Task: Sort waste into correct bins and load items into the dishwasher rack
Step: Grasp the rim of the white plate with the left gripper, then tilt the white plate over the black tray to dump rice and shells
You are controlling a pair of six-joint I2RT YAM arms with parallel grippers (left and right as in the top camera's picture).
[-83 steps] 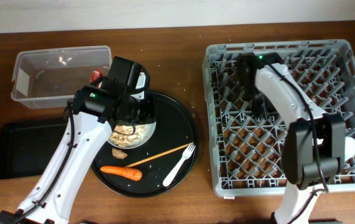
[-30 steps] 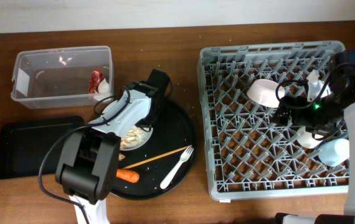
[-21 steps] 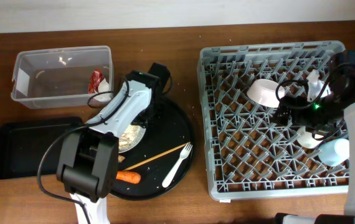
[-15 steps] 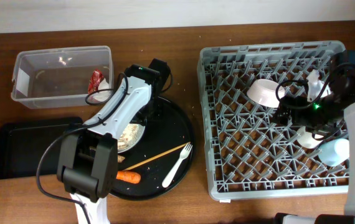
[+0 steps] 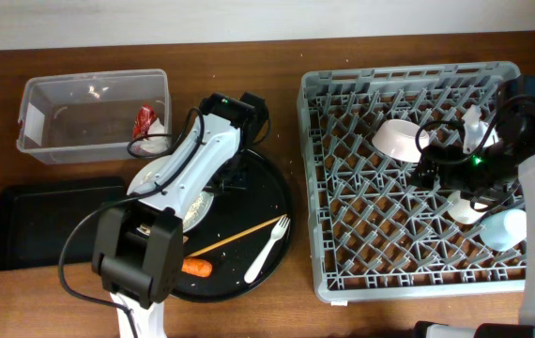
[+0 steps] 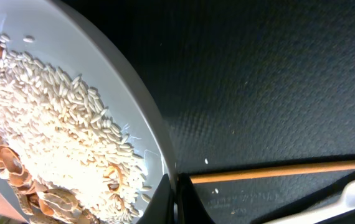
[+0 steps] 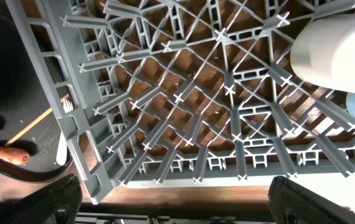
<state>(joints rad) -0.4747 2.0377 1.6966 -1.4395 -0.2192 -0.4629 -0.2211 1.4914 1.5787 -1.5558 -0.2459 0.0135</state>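
**My left gripper (image 6: 175, 202) is clamped on the white plate (image 6: 141, 134) at its rim; my right gripper (image 7: 177, 202) is spread wide, empty, above the dishwasher rack (image 7: 184, 93).**
The plate is over the round black tray (image 6: 258, 81). I judge it rigid, smooth and probably slippery. It carries loose food scraps (image 6: 53, 143), so the edge pinch calls for level carriage. Pad contact is cut off at the frame bottom.

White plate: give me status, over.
Left tool shut on white plate rim, food scraps aboard. Right tool open above rack, empty. Chopstick end close beside left tool.
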